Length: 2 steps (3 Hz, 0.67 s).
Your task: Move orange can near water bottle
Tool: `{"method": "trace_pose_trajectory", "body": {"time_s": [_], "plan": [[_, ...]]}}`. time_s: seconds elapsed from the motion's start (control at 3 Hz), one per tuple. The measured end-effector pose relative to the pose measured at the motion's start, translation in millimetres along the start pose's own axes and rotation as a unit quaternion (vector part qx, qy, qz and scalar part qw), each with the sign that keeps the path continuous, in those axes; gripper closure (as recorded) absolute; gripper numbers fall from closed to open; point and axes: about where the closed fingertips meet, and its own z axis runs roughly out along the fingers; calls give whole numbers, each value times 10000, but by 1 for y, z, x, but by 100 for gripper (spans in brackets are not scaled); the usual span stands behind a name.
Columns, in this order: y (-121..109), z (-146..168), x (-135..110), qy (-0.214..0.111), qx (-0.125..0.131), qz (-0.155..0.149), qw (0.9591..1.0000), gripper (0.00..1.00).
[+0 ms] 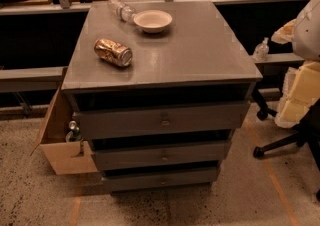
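Note:
The orange can (113, 52) lies on its side on the left half of the grey cabinet top (200, 50), silver end facing front right. The water bottle (120, 9) lies on its side at the back left of the top, touching or nearly touching the left side of a cream bowl (153, 20). The can is well apart from the bottle, nearer the front. My right gripper is in view. A white rounded shape (307, 27) at the right edge and the yellow padding below it belong to the arm.
The cabinet has three drawers (162, 120) at the front. An open cardboard box (57, 142) with cans hangs at its left. A squat clear bottle (261, 49) stands on a ledge to the right. An office chair base (280, 145) stands at right.

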Motion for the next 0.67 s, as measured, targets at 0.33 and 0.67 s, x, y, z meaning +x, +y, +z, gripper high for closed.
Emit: {"method": "trace_pose_trajectory", "body": {"time_s": [0.33,0.67], "plan": [[0,0,0,-1,1,0,10000,0],[-8,10,-14,-520,-28,365,9980,0]]}}
